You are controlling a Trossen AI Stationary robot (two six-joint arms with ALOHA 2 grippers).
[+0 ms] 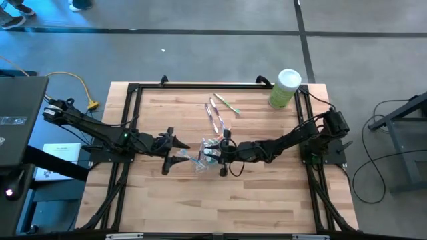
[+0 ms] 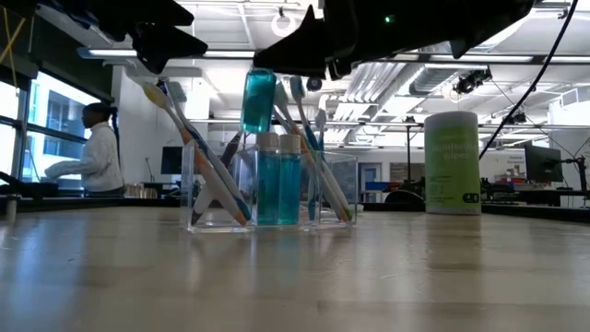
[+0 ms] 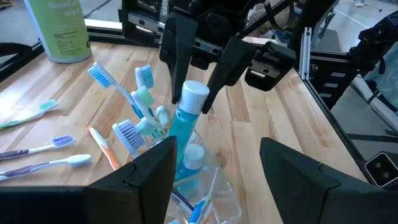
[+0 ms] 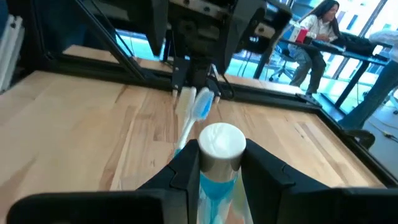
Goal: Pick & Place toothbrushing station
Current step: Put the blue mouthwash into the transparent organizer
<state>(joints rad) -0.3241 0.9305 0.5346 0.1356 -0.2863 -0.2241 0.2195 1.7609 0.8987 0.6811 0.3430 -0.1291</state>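
We are well along — our right gripper [image 3: 196, 93] pinches a mouthwash bottle [image 3: 185, 127] over the clear cup [image 2: 272, 189] at mid-table; three toothbrushes [image 1: 218, 111] remain outside, left gripper [image 1: 175, 152] spread beside.

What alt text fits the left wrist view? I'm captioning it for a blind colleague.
The right gripper pinches a teal mouthwash bottle by its white cap above a clear cup of toothbrushes. The left gripper is open nearby; three loose toothbrushes lie on the table.
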